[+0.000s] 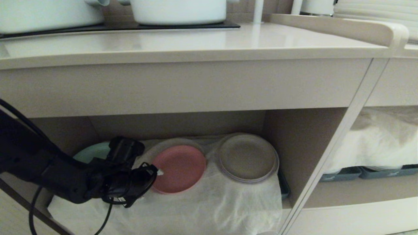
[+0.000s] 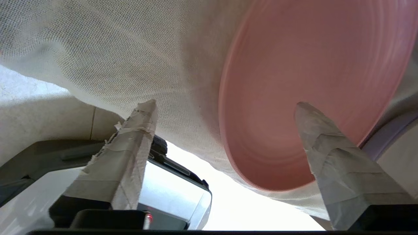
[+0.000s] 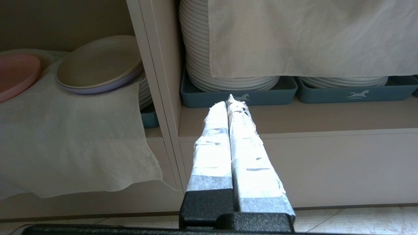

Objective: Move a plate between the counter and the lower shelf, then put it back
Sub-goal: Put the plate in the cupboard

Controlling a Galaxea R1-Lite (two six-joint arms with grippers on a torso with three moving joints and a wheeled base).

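Note:
The pink plate (image 1: pixel 179 168) lies flat on the white cloth of the lower shelf (image 1: pixel 294 140), under the counter (image 1: pixel 196 42). My left gripper (image 1: pixel 157 173) reaches in from the left at the plate's left rim. In the left wrist view the left gripper (image 2: pixel 225 103) is open, its taped fingers (image 2: pixel 137 137) far apart. One finger stands over the plate (image 2: pixel 310 81), the other beside it over the cloth. Nothing is gripped. My right gripper (image 3: pixel 230 99) is shut and empty, parked low before the neighbouring compartment.
A green plate (image 1: pixel 94 150) sits behind my left arm, and a beige-grey plate (image 1: pixel 247 156) lies right of the pink one. White pots (image 1: pixel 178 11) stand on the counter's black panel (image 1: pixel 130 26). Blue-grey trays (image 3: pixel 238 94) hold white plate stacks beyond the slanted divider (image 1: pixel 336 147).

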